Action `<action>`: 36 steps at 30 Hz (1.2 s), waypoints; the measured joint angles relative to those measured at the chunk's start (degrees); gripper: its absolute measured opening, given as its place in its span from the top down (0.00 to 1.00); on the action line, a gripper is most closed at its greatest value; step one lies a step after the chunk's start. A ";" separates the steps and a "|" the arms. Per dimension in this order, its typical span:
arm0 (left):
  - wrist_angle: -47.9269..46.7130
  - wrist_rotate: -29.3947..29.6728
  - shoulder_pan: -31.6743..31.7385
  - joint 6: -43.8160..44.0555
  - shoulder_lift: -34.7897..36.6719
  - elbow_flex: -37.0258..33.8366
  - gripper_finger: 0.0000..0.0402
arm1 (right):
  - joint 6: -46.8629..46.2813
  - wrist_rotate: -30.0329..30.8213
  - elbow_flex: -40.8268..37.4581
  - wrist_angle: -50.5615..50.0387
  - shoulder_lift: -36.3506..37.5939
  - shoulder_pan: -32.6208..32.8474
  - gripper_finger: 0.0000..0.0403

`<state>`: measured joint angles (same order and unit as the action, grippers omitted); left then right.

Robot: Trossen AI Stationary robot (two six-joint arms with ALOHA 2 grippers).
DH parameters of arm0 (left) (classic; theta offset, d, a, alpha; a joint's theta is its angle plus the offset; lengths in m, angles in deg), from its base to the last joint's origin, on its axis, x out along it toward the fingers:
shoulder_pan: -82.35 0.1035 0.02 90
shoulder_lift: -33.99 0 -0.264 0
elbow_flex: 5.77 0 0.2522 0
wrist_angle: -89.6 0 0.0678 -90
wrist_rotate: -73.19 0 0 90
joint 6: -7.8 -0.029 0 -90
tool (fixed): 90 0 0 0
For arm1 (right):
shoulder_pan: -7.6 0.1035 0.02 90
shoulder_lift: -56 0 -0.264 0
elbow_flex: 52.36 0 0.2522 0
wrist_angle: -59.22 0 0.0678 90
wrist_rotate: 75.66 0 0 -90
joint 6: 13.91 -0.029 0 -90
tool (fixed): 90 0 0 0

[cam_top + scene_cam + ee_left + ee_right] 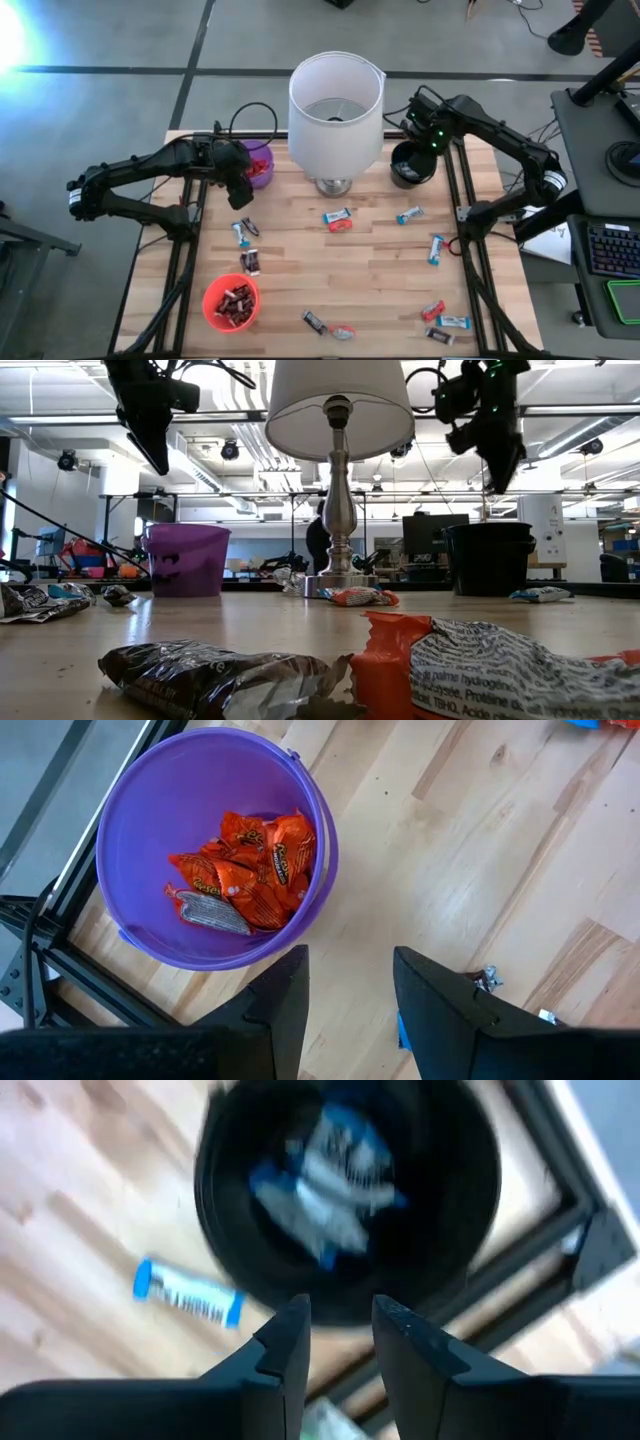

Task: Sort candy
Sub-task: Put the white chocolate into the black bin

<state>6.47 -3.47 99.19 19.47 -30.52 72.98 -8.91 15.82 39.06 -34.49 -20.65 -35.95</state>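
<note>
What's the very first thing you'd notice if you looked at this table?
The big white lamp standing at the back middle of the wooden table grabs your eye first. Then the cups: a purple cup full of orange candy near the left gripper, a black cup with blue candy under the right gripper, and an orange-red cup at the front left. More candy bars lie scattered around.

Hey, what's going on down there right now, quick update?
Right gripper open above black cup, blue candy inside. Left gripper open, empty, beside purple cup. Loose candy on table; lamp mid-table.
</note>
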 joint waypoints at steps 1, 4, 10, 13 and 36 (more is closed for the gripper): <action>0.00 0.00 0.00 0.00 0.00 0.00 0.68 | -0.54 0.01 0.08 -1.80 0.41 0.00 0.75; 0.04 0.15 0.00 0.00 0.00 0.00 0.68 | -0.93 0.01 0.18 -6.83 2.47 0.00 0.74; 0.13 0.17 0.00 -0.35 0.00 0.00 0.66 | -5.85 -5.04 -0.87 -9.75 8.76 0.01 0.74; 0.13 0.15 0.00 -1.60 0.00 0.00 0.62 | -8.53 -7.53 -2.18 -9.82 12.40 0.05 0.72; 0.31 0.17 0.00 -2.16 0.00 0.00 0.52 | -10.17 -16.82 -21.66 2.73 23.62 1.42 0.61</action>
<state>6.78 -3.29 99.19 17.30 -30.52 72.98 -19.08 -1.00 17.40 -31.75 2.98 -34.53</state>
